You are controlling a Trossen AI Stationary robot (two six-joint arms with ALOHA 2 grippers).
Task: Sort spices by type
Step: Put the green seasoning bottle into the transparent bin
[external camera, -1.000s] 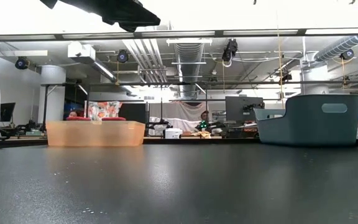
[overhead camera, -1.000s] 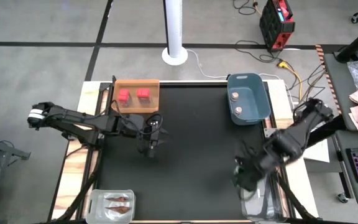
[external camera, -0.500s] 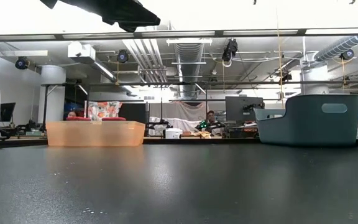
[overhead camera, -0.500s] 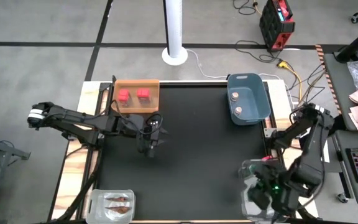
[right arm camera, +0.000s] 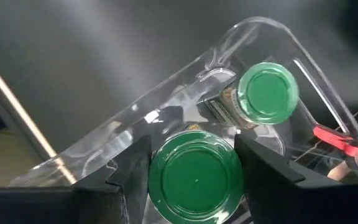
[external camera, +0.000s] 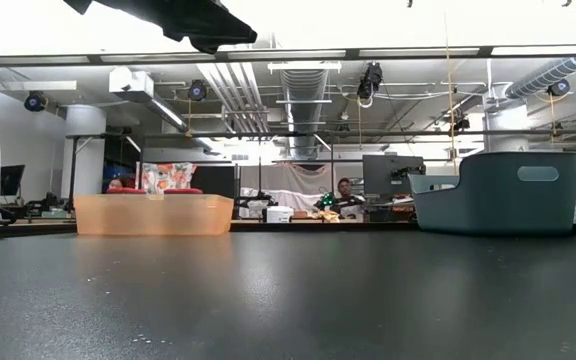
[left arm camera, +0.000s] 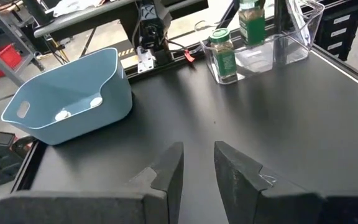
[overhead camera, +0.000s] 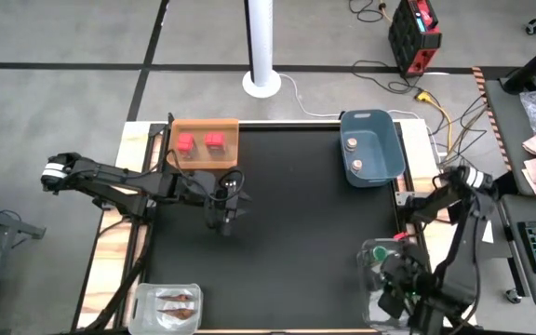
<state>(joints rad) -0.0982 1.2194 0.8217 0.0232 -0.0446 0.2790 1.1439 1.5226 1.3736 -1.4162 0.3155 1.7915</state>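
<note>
- Black matte tabletop (overhead camera: 287, 223) across the high view, with a translucent orange rectangular tray (overhead camera: 206, 142) at the far left holding two red cube boxes (overhead camera: 200, 141) side by side.
- At the far right, a blue plastic tub (overhead camera: 372, 147) with two tan-capped jars (overhead camera: 354, 155) lying inside, caps up.
- At the near left corner, a clear shallow container (overhead camera: 167, 307) with two flat brown-orange packets (overhead camera: 176, 304) in it.
- Left gripper (overhead camera: 226, 212) poised over the table just near of the orange tray, on the left half; right gripper (overhead camera: 395, 300) down at the near right corner over a clear rectangular bin (overhead camera: 375, 256).
- Level across the dark tabletop in the low view: the orange tray (external camera: 152, 214) far left, the blue tub (external camera: 496, 192) far right, part of a dark arm (external camera: 183, 18) overhead at upper left, a seated person (external camera: 345, 190) in the room beyond.
- From the left wrist view: two dark fingers (left arm camera: 168, 169) spread apart with nothing between them, above bare table; beyond, the blue tub (left arm camera: 67, 99) with both tan caps (left arm camera: 78, 109) showing, and one green-capped glass jar (left arm camera: 222, 55) standing in the clear bin (left arm camera: 278, 43), a second held just above it.
- From the right wrist view: dark fingers (right arm camera: 132, 168) pinching a green-capped jar (right arm camera: 196, 176) by its sides, over the clear bin (right arm camera: 185, 99); the other green-capped jar (right arm camera: 266, 92) upright inside, just beside it.
</note>
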